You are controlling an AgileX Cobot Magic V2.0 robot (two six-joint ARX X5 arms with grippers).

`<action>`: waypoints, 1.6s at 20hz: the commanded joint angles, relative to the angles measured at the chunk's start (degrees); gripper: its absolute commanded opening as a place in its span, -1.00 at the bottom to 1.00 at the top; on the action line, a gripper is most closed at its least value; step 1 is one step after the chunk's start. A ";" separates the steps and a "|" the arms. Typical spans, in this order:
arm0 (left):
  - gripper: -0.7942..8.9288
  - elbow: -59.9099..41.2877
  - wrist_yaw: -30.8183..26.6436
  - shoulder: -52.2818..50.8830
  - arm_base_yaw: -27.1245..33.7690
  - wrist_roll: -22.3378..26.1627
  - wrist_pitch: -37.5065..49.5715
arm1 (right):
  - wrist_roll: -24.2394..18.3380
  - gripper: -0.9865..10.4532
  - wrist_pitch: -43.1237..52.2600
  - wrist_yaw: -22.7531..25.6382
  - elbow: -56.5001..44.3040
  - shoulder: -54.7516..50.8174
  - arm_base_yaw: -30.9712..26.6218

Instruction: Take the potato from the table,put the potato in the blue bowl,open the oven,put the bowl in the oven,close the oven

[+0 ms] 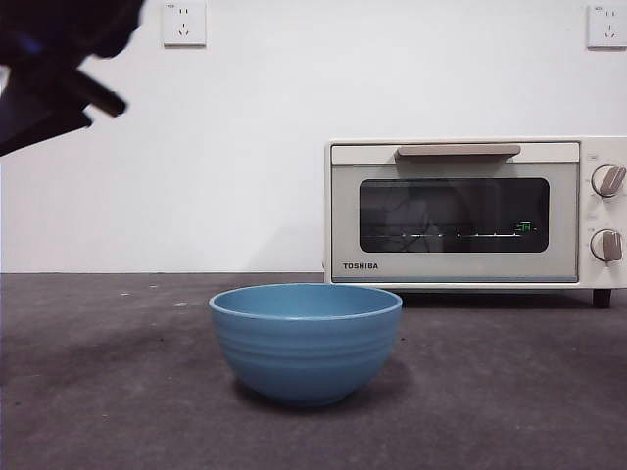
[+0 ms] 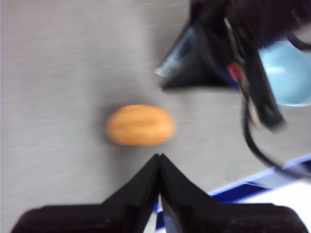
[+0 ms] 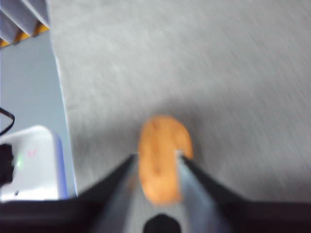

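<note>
Bare table (image 3: 233,73) is seen around the potato (image 3: 163,158), flanked by the right gripper (image 3: 156,158). The left gripper (image 2: 159,156), its jaws pressed together, is kept high above the table.

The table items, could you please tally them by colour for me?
Orange-brown: 1, the potato
Blue: 1, the blue bowl
Cream-white: 1, the oven
Total: 3
</note>
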 commanded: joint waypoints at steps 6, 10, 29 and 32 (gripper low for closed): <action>-0.85 0.09 -11.74 -0.15 -0.15 3.28 0.04 | -2.32 0.46 8.22 3.04 0.00 4.52 1.14; -0.85 0.09 -21.75 -0.15 -1.25 2.89 0.04 | -2.16 0.46 7.54 2.71 0.00 6.49 1.14; -0.85 0.07 -16.04 -0.13 -2.49 1.11 0.02 | -0.59 0.15 6.88 3.02 -0.04 14.71 1.73; -0.85 0.09 -16.04 -0.13 -2.97 1.11 0.02 | 0.85 -0.63 6.75 3.02 -0.04 14.75 1.73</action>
